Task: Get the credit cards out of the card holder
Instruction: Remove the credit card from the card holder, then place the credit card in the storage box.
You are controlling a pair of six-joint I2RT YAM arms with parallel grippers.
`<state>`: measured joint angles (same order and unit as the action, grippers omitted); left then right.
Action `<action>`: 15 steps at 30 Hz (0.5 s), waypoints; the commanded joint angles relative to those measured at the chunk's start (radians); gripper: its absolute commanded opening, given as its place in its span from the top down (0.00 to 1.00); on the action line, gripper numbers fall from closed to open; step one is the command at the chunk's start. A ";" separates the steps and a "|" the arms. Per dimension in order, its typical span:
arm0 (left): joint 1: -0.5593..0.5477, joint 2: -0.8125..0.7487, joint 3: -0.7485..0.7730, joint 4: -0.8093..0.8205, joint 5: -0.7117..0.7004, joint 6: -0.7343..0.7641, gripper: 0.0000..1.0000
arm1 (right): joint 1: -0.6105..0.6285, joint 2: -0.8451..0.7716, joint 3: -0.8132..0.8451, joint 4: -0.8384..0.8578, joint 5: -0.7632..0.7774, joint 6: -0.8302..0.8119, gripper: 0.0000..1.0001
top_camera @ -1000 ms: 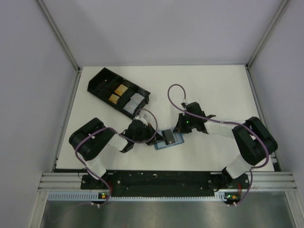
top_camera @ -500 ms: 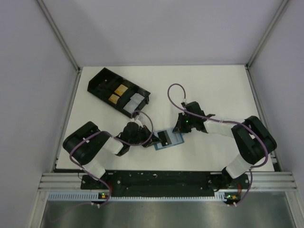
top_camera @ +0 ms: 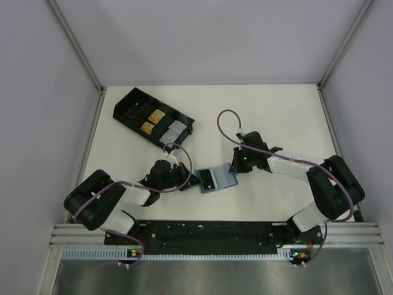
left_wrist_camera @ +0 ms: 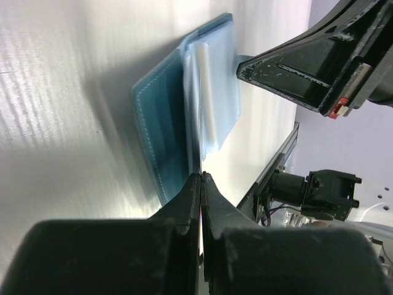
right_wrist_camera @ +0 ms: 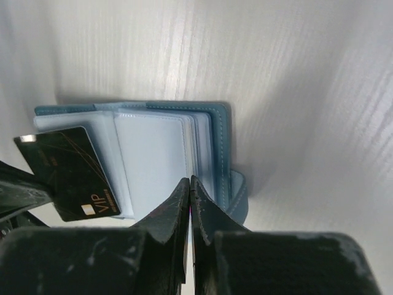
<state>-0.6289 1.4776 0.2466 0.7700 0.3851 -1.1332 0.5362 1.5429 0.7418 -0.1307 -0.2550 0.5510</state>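
Observation:
The blue card holder (top_camera: 225,179) lies open on the white table between both arms. A black credit card (top_camera: 210,179) marked VIP sticks out of its left side, tilted. My left gripper (top_camera: 195,180) is shut on that card's outer edge; in the left wrist view the card runs edge-on from the closed tips (left_wrist_camera: 201,177) along the holder (left_wrist_camera: 161,129). My right gripper (top_camera: 235,169) is shut with nothing between its fingers, and its tips (right_wrist_camera: 190,179) rest on the pale sleeves of the holder (right_wrist_camera: 216,141) near the tab (right_wrist_camera: 238,195). The card (right_wrist_camera: 67,172) shows at the left.
A black compartmented tray (top_camera: 130,103) with gold and pale items stands at the back left. Purple cables loop above each wrist (top_camera: 222,123). Grey walls close in the table on three sides, and the metal rail (top_camera: 215,230) runs along the near edge.
The left arm has drawn back to the left and risen a little, and the black card has slid left, farther out of the holder. The right gripper has stayed on the holder.

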 commanded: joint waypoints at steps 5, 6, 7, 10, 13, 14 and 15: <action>0.006 -0.126 0.031 -0.030 0.081 0.137 1.00 | -0.015 -0.159 0.111 -0.119 -0.099 -0.215 0.72; 0.008 -0.137 0.043 -0.041 0.099 0.153 1.00 | -0.015 -0.174 0.119 -0.122 -0.136 -0.238 0.65; 0.008 -0.145 0.055 -0.050 0.116 0.171 1.00 | -0.015 -0.187 0.125 -0.121 -0.171 -0.259 0.58; 0.006 -0.164 0.086 -0.078 0.167 0.228 1.00 | -0.015 -0.213 0.151 -0.119 -0.282 -0.319 0.40; 0.008 -0.187 0.120 -0.101 0.213 0.274 1.00 | -0.015 -0.185 0.192 -0.129 -0.386 -0.387 0.30; 0.008 -0.195 0.131 -0.104 0.230 0.291 1.00 | -0.015 -0.172 0.206 -0.136 -0.417 -0.420 0.28; 0.008 -0.200 0.143 -0.110 0.247 0.308 1.00 | -0.013 -0.158 0.224 -0.147 -0.455 -0.436 0.27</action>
<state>-0.6262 1.3239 0.3290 0.6640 0.5388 -0.9295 0.5285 1.3602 0.8867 -0.2562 -0.5262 0.2474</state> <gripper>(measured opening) 0.007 0.714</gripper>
